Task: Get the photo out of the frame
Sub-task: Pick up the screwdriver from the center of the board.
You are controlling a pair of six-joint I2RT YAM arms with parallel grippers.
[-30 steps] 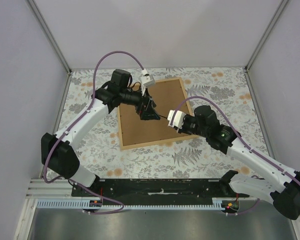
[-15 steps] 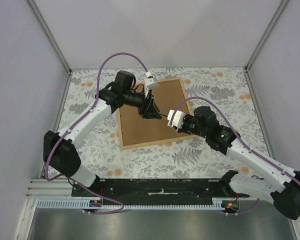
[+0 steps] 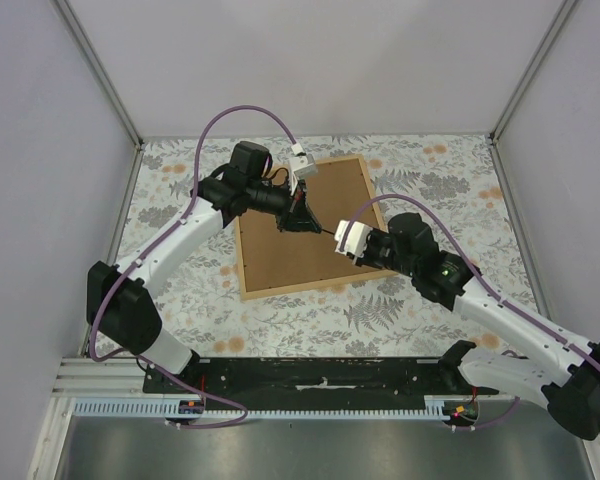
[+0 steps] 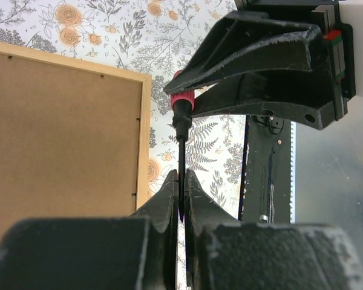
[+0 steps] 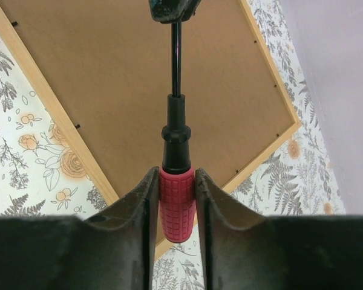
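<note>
Frame (image 3: 280, 262) face-down; left gripper (image 4: 180, 182), right gripper (image 5: 177, 181) pinch screwdriver (image 5: 176, 140) (probably aloft).

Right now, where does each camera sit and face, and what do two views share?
Top external: above and behind, looking down on the frame, left arm, right arm.
Left wrist: on the left gripper, facing the right gripper.
Right wrist: on the right gripper, facing the left.
Shared: both wrist views show the screwdriver between them.

Floral-printed tabletop (image 3: 195, 292) between plain pale-lilac walls (image 3: 40, 200), grey metal corner posts (image 3: 100, 75), soft even light
</note>
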